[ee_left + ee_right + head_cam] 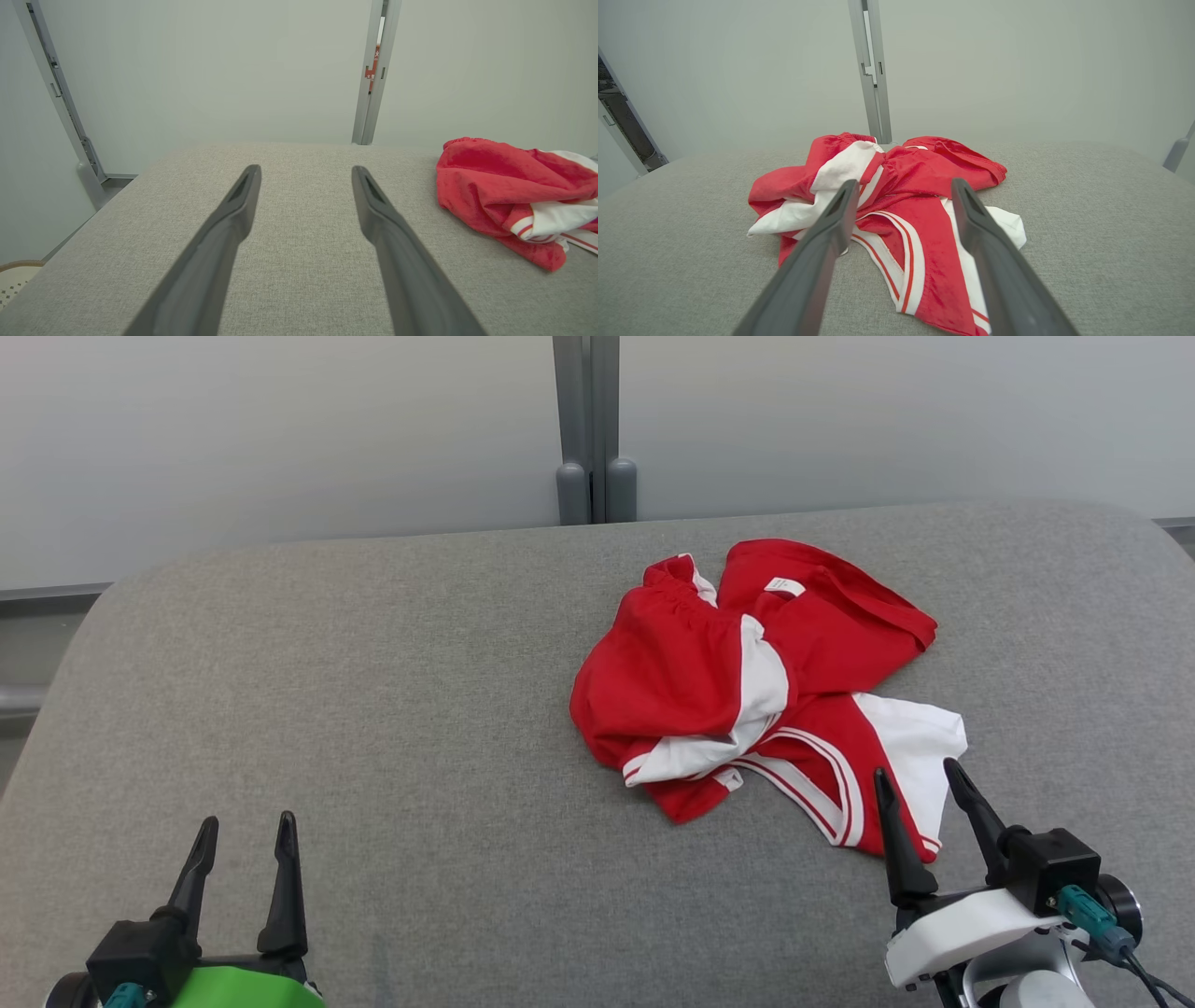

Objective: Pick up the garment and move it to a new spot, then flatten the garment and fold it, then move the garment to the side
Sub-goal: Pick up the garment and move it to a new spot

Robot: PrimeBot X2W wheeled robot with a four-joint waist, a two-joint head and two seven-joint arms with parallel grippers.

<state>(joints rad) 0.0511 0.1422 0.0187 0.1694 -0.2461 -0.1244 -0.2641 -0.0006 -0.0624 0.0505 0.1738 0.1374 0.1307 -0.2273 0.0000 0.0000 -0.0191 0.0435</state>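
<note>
The garment is a red piece with white panels and stripes, lying crumpled in a heap on the grey padded table, right of centre. My right gripper is open just at the heap's near right corner, its fingers over the striped hem without gripping it. At the lower left my left gripper is open over bare fabric, well clear of the heap. From the left wrist the garment lies off to the right of the spread fingers.
A pale wall with a grey vertical post runs behind the table's far edge. The table's rounded left corner drops to the floor. Bare grey surface spreads left of the heap and in front of it.
</note>
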